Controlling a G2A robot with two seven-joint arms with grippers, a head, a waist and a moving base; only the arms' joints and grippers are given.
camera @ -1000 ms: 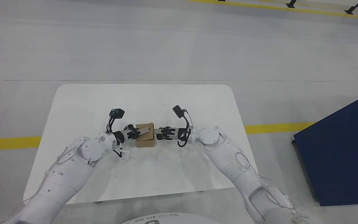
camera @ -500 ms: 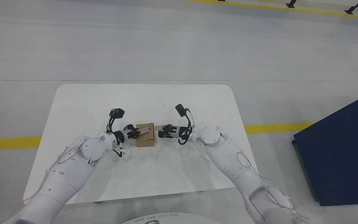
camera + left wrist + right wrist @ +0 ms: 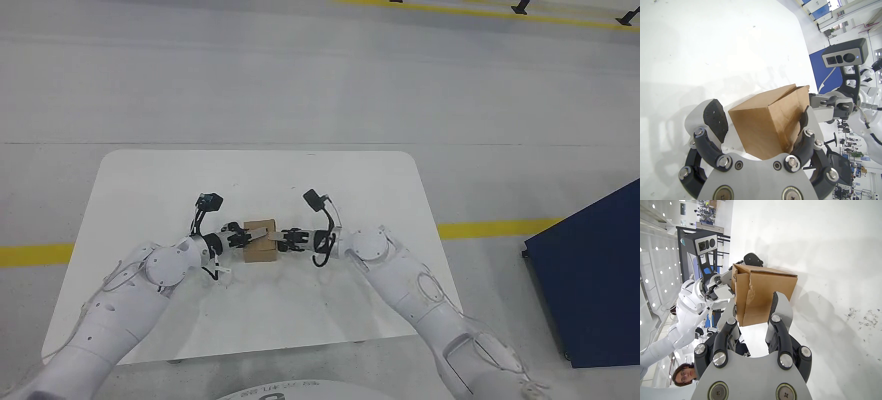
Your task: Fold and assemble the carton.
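Now I see left hand (image 3: 760,113) spread around carton (image 3: 780,106) (one pad clear), right hand (image 3: 754,302) open at its end.

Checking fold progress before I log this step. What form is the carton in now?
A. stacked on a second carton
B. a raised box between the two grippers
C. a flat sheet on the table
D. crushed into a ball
B: the carton shows distinct faces and edges as a box, with the left gripper at one end and the right gripper at the other.
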